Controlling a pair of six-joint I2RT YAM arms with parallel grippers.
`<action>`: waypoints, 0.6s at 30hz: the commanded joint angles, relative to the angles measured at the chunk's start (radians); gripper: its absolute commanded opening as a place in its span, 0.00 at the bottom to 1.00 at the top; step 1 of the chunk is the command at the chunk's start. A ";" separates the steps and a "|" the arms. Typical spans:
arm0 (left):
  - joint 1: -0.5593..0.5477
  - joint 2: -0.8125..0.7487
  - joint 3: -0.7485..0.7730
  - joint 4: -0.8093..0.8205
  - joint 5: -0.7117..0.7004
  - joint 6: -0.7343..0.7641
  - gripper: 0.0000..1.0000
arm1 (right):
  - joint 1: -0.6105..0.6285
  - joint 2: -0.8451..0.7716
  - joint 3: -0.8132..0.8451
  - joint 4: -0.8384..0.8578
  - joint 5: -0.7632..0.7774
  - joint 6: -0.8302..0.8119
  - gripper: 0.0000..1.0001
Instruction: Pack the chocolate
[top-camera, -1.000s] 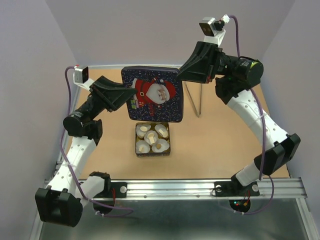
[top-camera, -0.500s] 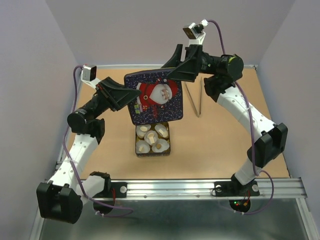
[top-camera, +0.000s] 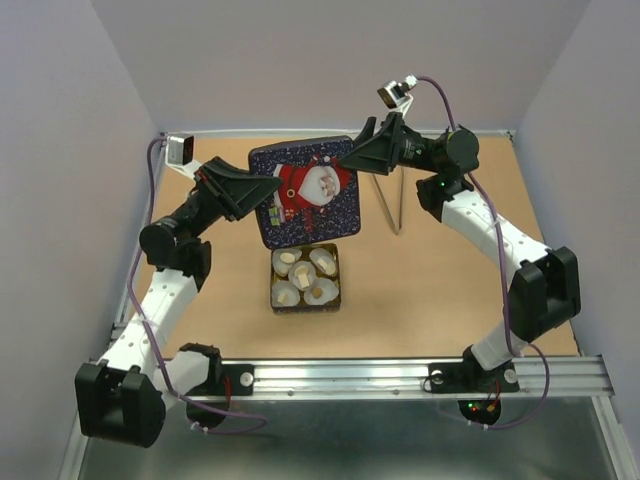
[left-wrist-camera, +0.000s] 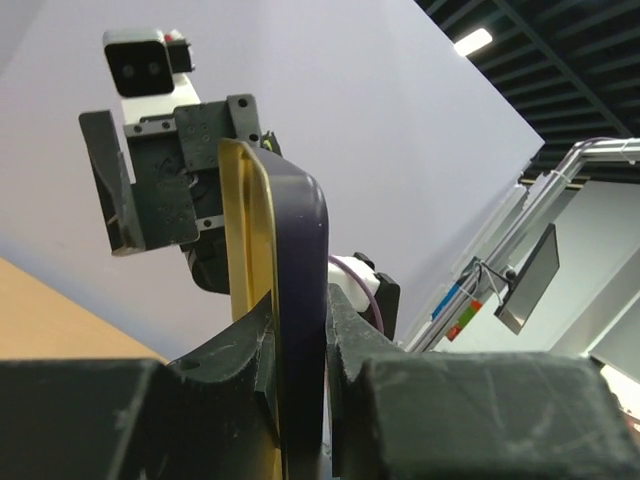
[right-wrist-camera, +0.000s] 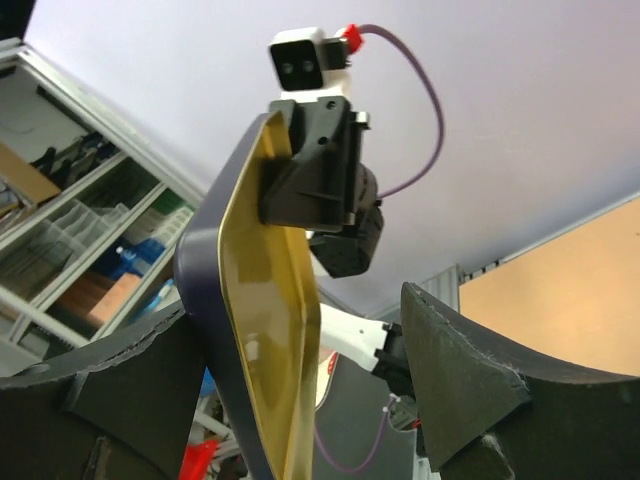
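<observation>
We have the left end effector (left-wrist-camera: 300, 338) clamped on the lid (top-camera: 305, 195) at 9 o'clock. The right end effector (top-camera: 352, 160) straddles its 2 o'clock corner, jaws apart. We see chocolate (top-camera: 303, 270) in the tin (top-camera: 304, 308).

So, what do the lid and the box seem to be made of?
Lid: probably thin metal; shiny gold inside, printed dark blue outside, rolled edge. Box: probably the same metal, by its matching dark wall and rounded corners; too small to be sure.
</observation>
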 joint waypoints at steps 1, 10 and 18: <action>-0.003 -0.074 -0.008 0.333 -0.032 0.144 0.14 | -0.002 -0.060 -0.042 0.004 0.036 -0.077 0.79; -0.003 -0.125 -0.029 0.097 -0.061 0.301 0.14 | -0.002 -0.090 -0.143 -0.059 0.058 -0.147 0.79; -0.003 -0.091 -0.059 0.115 -0.097 0.300 0.14 | -0.001 -0.139 -0.218 -0.094 0.059 -0.198 0.77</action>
